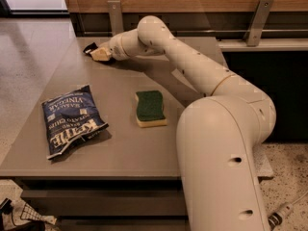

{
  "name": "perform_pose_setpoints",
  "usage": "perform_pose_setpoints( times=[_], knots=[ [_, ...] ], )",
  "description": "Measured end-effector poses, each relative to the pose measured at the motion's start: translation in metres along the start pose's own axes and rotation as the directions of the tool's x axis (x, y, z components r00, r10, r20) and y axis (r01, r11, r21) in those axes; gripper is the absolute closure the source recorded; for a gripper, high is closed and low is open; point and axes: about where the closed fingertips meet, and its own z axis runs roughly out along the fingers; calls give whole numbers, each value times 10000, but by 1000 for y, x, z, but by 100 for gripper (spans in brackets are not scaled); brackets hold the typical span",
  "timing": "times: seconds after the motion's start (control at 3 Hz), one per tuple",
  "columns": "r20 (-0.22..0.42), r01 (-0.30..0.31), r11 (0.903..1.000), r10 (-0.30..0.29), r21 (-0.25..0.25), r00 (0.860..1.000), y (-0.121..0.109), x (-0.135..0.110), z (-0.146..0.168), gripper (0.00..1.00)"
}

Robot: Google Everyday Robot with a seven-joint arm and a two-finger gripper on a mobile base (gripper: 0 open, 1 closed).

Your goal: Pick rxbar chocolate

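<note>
The rxbar chocolate (89, 48) shows only as a small black piece at the far left of the grey table (120, 143); most of it is hidden by my gripper. My gripper (99, 54) is down at the table surface right against the bar, at the end of my arm, which reaches across the table from the right.
A large blue chip bag (70, 119) lies at the front left of the table. A green-and-yellow sponge (150, 108) lies near the middle. A wooden wall panel with metal brackets (115, 14) runs behind the table. My arm's base (221, 158) stands at the right front.
</note>
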Motion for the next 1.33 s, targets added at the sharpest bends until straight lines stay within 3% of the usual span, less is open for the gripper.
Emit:
perform_pose_setpoints(
  times=[0.33, 1.0, 1.33],
  knots=[
    [-1, 0, 10000, 0, -2, 10000, 0, 0, 0, 100],
    [421, 386, 9990, -394, 209, 9983, 8, -13, -42, 100],
    [513, 760, 9959, -785, 488, 9956, 9, -26, -79, 100]
  ],
)
